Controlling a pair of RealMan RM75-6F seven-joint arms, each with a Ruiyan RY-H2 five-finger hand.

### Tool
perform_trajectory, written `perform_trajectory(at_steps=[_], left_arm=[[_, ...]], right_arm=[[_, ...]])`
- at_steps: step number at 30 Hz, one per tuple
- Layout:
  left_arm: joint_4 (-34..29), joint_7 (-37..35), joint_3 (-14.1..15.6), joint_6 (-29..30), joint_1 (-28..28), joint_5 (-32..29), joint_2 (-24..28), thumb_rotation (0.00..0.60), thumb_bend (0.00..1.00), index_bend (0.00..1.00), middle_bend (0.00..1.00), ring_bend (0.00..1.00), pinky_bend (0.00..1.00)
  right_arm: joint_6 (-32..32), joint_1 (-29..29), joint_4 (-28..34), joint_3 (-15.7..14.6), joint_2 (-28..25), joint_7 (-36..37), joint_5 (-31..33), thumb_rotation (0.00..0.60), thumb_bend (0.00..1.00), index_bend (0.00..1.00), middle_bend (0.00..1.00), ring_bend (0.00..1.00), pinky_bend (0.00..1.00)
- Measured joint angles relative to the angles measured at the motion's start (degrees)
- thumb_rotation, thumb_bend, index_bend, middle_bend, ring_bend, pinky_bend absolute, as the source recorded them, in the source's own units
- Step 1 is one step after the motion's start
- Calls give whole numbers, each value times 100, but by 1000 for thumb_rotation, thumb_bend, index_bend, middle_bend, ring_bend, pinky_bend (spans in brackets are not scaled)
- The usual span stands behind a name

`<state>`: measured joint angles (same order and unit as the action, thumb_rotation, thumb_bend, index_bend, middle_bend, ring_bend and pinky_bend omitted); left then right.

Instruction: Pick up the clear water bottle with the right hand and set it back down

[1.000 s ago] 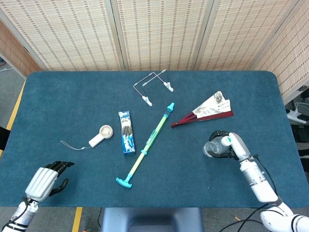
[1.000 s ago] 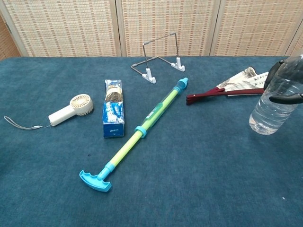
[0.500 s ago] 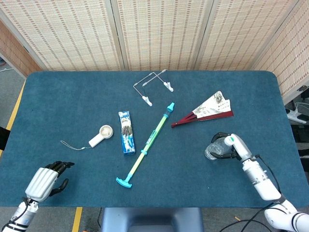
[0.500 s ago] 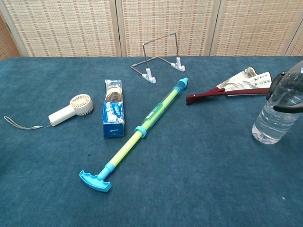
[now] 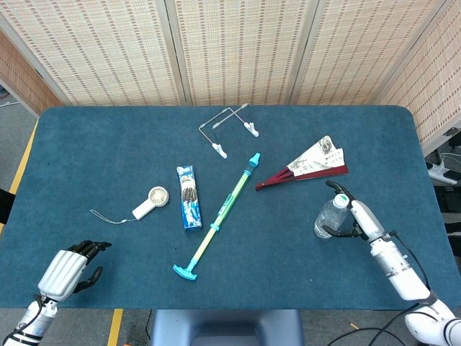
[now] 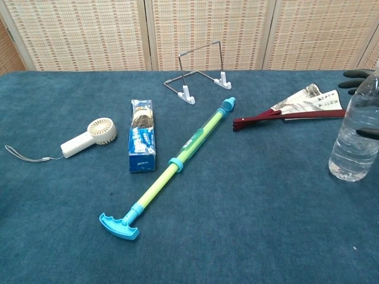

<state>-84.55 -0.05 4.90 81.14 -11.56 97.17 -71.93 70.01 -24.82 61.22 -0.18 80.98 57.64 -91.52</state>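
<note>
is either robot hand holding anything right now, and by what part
The right robot hand is open and no longer holds the clear water bottle, its fingers still around the upper body, below the cap; the bottle is upright. The left robot hand holds nothing.

Blue table (image 5: pixel 86 144), bottle (image 5: pixel 325 216), fan (image 5: pixel 150 202), pump (image 5: pixel 220 215), stand (image 5: pixel 229 128)

My table (image 5: pixel 108 137) wears a dark teal cloth with rounded far corners. Behind its far edge stands a folding screen (image 5: pixel 230 50) of pale woven panels set in light frames, closing off the whole back of the view. Left of the table I see grey floor (image 5: pixel 14 133) with a yellow line (image 5: pixel 21 169) along it, and a strip of brick-coloured wall (image 5: pixel 18 68). Light is even and soft, with faint shadows.
</note>
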Motion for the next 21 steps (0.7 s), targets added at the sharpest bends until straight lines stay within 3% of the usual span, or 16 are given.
perform_trajectory(at_steps=[14,21], left_arm=[[-4,1,-2,-3,1,-7,-3,600,427,238,336,278,496],[9,-38,-11,-12,0,-32,2,600,427,238,337,278,496]], right_arm=[[1083,467,429,16,-639,-718,-143,600,103,0,0,0,89],[1367,760,895,-48,-987,-1768,-157,600,103,0,0,0,83]])
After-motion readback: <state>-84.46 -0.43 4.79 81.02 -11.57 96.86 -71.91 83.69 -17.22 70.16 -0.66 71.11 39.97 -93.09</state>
